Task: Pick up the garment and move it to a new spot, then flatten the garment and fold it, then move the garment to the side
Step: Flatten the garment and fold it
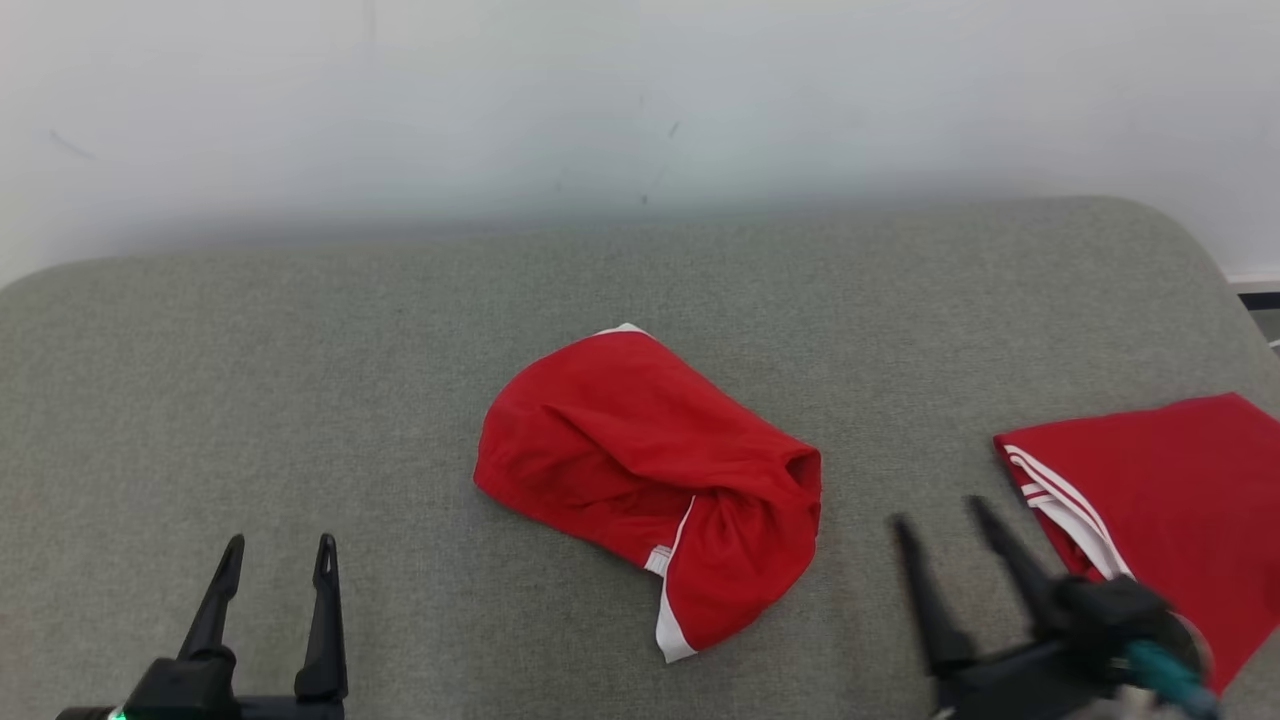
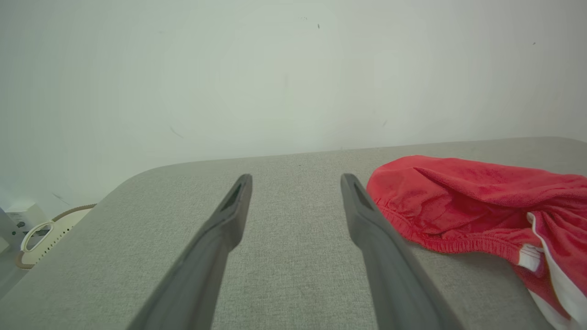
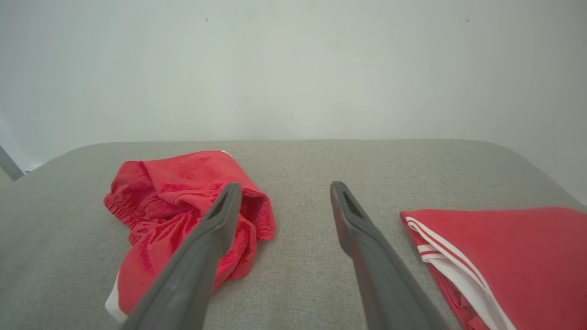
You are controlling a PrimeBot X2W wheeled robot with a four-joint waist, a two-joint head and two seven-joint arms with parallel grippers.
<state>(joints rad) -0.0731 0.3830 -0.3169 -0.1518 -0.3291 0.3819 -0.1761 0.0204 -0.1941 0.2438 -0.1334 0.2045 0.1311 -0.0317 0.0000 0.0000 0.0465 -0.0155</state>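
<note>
Two claws hang over the near edge of the grey padded bench, the left claw by the near-left corner with its fingers spread wide and empty. Right of it, about the middle of the bench, the crumpled red garment with white trim lies in a heap, touched by neither claw. Further right the right claw, blurred, is likewise spread and empty, just beside a second red garment lying flat at the right edge.
</note>
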